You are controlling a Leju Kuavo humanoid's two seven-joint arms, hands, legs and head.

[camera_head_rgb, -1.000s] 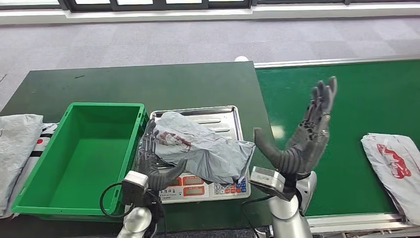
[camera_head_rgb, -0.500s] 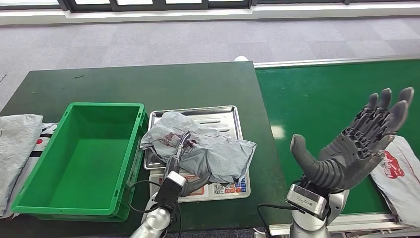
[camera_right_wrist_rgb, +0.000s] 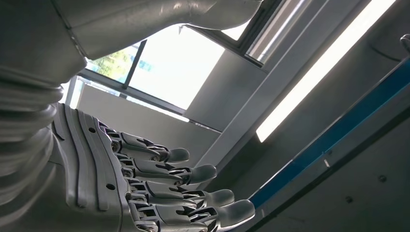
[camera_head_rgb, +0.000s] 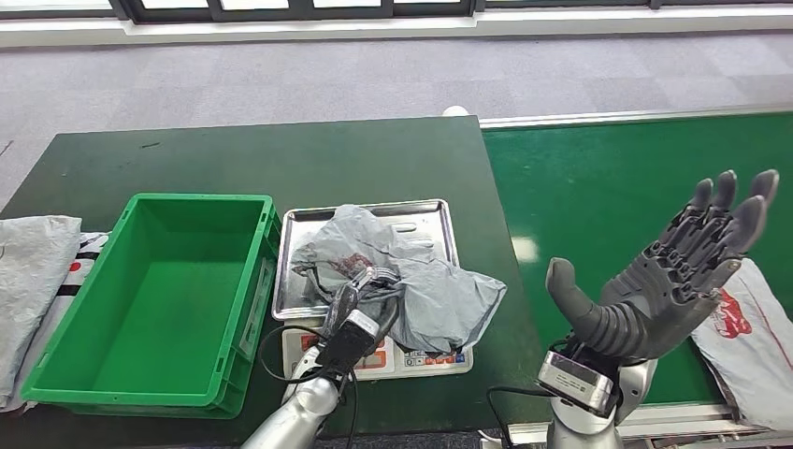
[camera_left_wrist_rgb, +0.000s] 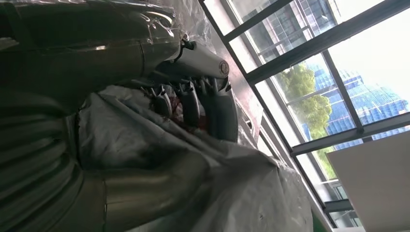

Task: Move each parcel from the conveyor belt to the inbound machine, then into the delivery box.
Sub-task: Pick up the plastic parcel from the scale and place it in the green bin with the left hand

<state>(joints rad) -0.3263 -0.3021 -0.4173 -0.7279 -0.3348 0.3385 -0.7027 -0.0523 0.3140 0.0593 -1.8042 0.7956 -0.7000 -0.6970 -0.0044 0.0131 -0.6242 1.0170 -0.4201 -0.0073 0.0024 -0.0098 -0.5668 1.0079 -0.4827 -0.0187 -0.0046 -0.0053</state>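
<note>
Parcel (camera_head_rgb: pixel 402 281), a crumpled grey plastic bag with a red mark, lies on the steel tray of the scale (camera_head_rgb: pixel 425 217), sagging over the tray's near right edge and covering part of the keypad. The left hand (camera_head_rgb: pixel 360 290) is on it from the 6 o'clock side; in the left wrist view its fingers (camera_left_wrist_rgb: pixel 212 104) curl into the film and the thumb presses in from underneath, so it appears to grip a fold. The right hand (camera_head_rgb: pixel 669 281) is raised, palm up, fingers spread wide, holding nothing.

The step seems to be carrying the bag from the scale into the green box (camera_head_rgb: pixel 65 369), which stands just beside the scale at 9 o'clock. The film is slack and slippery, so a deep pinch on a gathered fold should hold better than a grip on loose skin. I would lift high enough for the trailing end to clear the box wall, which touches the tray.

A second parcel (camera_head_rgb: pixel 757 346) waits on the green belt (camera_head_rgb: pixel 608 178) at 3 o'clock, near the right hand. More grey bags (camera_head_rgb: pixel 28 281) lie on the table beyond the box at 9 o'clock.
</note>
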